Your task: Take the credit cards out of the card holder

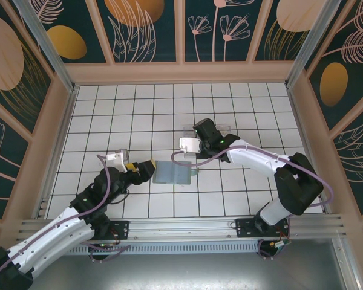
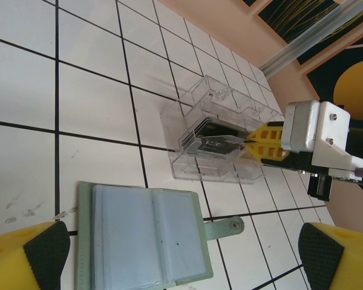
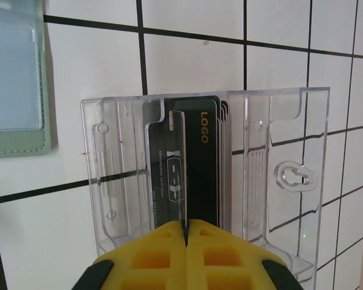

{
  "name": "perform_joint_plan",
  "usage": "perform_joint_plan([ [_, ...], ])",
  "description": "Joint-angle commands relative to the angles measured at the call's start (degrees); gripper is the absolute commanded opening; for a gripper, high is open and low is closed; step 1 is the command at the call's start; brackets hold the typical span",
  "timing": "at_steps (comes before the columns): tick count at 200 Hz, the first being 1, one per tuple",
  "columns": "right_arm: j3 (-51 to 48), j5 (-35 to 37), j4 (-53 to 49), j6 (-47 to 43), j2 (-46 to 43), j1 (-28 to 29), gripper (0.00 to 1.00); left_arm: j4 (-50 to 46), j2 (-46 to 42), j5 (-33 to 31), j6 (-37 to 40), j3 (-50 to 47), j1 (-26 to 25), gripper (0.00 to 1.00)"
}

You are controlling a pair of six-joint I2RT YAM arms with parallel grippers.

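Right pincer (image 3: 186, 228): clamped shut, yellow fingers pressed together on the bottom edge of one thin card, and it's a firm pinch!
Card (image 3: 183, 199): upright on its edge in the clear box, seen almost edge-on from the right wrist, so its colour is hard to call.
Cards (image 3: 204, 163): more of them lie stacked flat just beside the gripped one in the same middle compartment. The top one is dark with a gold "LOGO", and thin pale edges are stacked under it.
Card holder (image 1: 172, 173): grey-green, lying flat and open on the tiles with two clear-window panels facing up. It sits between the two arms, near the box but not touching it.
Tab (image 2: 224, 228): a small green strap with a snap pokes out of the holder's side toward the box.
Box (image 2: 230, 109): see-through plastic, flat on the tiles and split into compartments. From overhead it lies under the right pincer (image 1: 204, 129), beyond the holder.
Left pincer (image 1: 146, 169): spread wide and holding nothing! In its own wrist view the black-padded fingers (image 2: 45, 248) flank the holder's near end. Whether they touch it, I cannot tell.
Table (image 1: 139, 109): white tiles with dark grid lines.
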Motion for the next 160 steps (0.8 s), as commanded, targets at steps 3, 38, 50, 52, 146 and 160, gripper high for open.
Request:
perform_joint_plan([
  [3,0.0,-0.5,2.0,-0.3,1.4,-0.5,0.13,0.4,-0.4,-0.2,0.1,-1.0,-0.1,0.98],
  [38,0.4,0.2,2.9,-0.2,2.1,-0.6,0.25,0.1,-0.7,-0.3,0.0,-1.2,-0.1,0.99],
  [50,0.6,0.7,3.3,-0.2,2.3,-0.7,0.26,0.1,-0.7,-0.4,0.1,-1.2,-0.1,0.98],
  [52,0.6,0.8,3.4,-0.1,2.2,-0.7,0.26,0.1,-0.7,-0.4,0.1,-1.2,-0.1,0.99],
  [146,3.9,0.6,5.6,8.8,0.0,-1.2,0.37,-0.3,0.6,-1.7,-0.7,-1.8,-0.1,0.99],
  [160,5.0,-0.4,5.4,15.7,-1.4,-1.2,0.38,-0.9,2.2,-2.9,-1.4,-1.6,-0.1,0.98],
])
